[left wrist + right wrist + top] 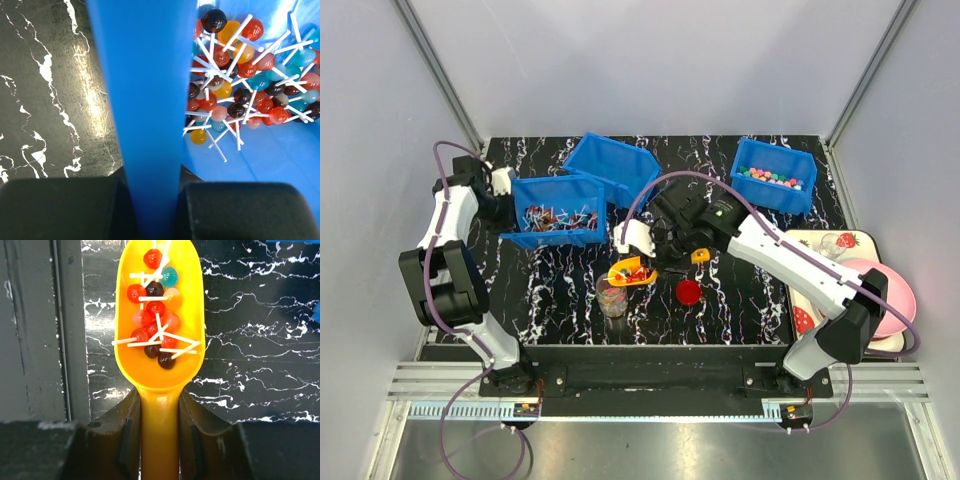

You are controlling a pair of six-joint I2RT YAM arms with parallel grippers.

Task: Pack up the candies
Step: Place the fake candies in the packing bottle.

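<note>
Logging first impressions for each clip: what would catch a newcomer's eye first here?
The yellow scoop, heaped with lollipops and gripped by the right pincer, hangs by the jar at mid-table. At the left, the left pincer clamps the wall of a blue bin full of more lollipops.

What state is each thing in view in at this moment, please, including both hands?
left hand, shut on the lollipop bin wall
right hand, shut on the yellow scoop handle
yellow scoop, loaded with lollipops
jar, upright, lid off, partly filled
red lid, lying flat, apart from the jar
middle bin, tipped, looks empty
right bin, upright, holding small pastel balls
</note>
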